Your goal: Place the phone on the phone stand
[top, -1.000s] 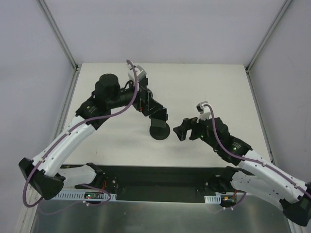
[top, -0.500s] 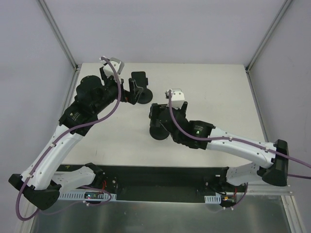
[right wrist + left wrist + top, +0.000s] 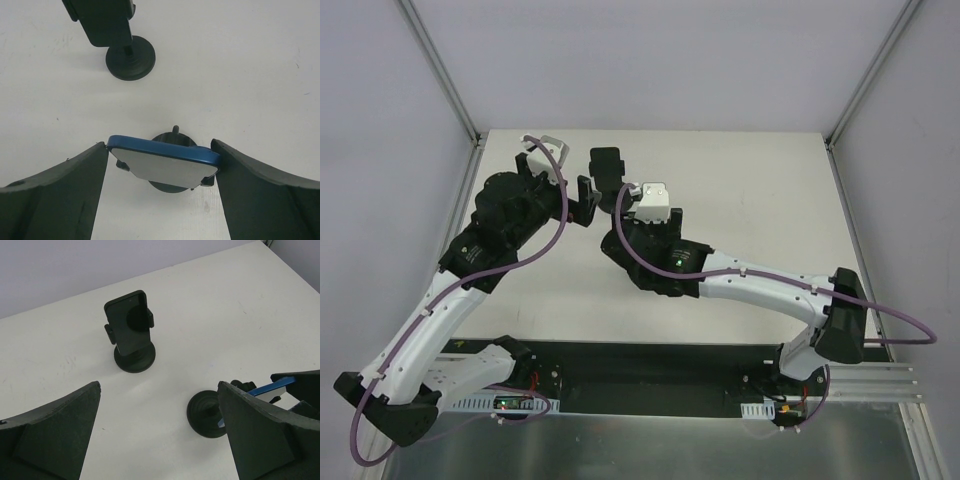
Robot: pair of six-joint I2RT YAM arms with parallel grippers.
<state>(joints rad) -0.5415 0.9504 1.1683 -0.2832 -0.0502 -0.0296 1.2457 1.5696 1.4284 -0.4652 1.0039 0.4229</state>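
Note:
My right gripper [image 3: 161,149] is shut on a blue-edged phone [image 3: 162,162] with a pale grey face, holding it tilted by its two long sides. The phone is right over the cradle of a black phone stand [image 3: 172,138] with a round base; small cradle clips show under its corners. From the left wrist view the same stand [image 3: 207,415] and the phone's blue edge [image 3: 267,388] show at the right. My left gripper [image 3: 159,390] is open and empty, back and to the left of the stand. In the top view the right arm [image 3: 665,260] hides the stand and phone.
A second black stand [image 3: 134,357] carrying a black phone [image 3: 128,326] stands farther back on the white table [image 3: 750,190]; it also shows in the top view [image 3: 608,165] and the right wrist view [image 3: 130,60]. Grey walls enclose the table.
My right arm has swung left across the table and now sits over the near stand with the phone. My left arm has pulled back to the far left, away from that stand.

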